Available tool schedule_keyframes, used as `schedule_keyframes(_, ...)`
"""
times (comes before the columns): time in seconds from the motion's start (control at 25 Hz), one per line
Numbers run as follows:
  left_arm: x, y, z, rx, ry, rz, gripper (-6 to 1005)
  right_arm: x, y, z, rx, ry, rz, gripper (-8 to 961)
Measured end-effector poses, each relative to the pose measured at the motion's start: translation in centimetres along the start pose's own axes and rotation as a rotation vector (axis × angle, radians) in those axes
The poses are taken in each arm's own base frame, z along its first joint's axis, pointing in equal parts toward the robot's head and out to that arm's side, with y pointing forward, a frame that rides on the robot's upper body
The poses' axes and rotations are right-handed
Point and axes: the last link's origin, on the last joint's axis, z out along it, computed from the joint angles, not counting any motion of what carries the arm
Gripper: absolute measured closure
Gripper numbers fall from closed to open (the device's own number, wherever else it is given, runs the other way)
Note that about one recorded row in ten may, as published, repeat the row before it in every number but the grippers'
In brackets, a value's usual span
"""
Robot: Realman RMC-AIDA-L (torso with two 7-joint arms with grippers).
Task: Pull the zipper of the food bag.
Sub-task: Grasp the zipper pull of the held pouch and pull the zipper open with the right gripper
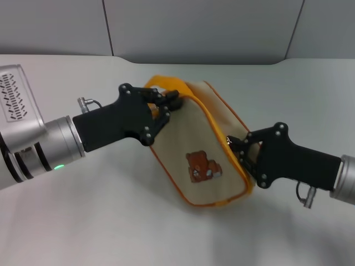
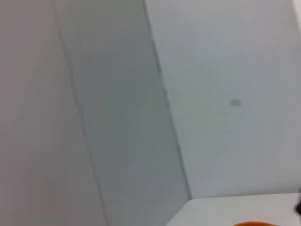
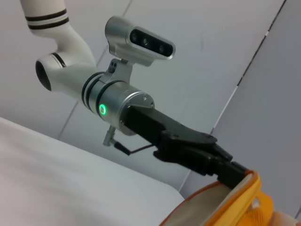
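The food bag is a beige pouch with orange piping and a brown bear patch. It stands tilted on the table in the head view. My left gripper is shut on the bag's upper far corner, by the orange loop handle. My right gripper is at the bag's right edge, shut on the small silver zipper on the orange-trimmed track. The right wrist view shows the left gripper clamped on the bag's orange edge. The left wrist view shows only a sliver of orange trim.
The white table spreads around the bag, with grey wall panels behind it. The left arm's silver wrist and camera reach in from the left.
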Motion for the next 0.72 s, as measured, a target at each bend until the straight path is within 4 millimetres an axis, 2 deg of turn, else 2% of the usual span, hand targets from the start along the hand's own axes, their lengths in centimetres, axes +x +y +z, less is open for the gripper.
schedule_keyframes(0.28, -0.3, -1.1, -0.8, 0.089, -0.007, -0.005, 924, 0.5, 0.8, -1.4, 0.017, 0.031, 0.040, 953)
schedule_keyframes(0.72, -0.3, -2.0, -1.2, 0.162, -0.006, -0.013, 924, 1.0, 1.4, -2.2, 0.038, 0.058, 0.070, 953)
